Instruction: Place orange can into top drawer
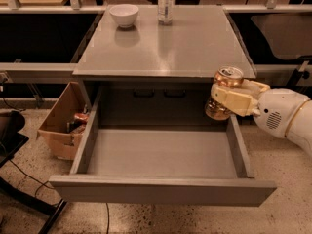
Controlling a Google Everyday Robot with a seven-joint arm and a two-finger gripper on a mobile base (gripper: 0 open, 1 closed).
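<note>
The orange can (225,78) is upright in my gripper (230,99), whose cream fingers (233,100) are shut around its middle; its silver top with pull tab shows above them. The can hangs above the right rear corner of the top drawer (161,191), just in front of the cabinet top's edge. The drawer is pulled fully out, wide and grey, and its inside is bare. My white arm comes in from the right.
A white bowl (124,14) and a clear bottle (165,3) stand at the back of the grey cabinet top (165,48). A brown cardboard box (66,122) with items in it sits on the floor left of the drawer. A dark stand base lies at the lower left.
</note>
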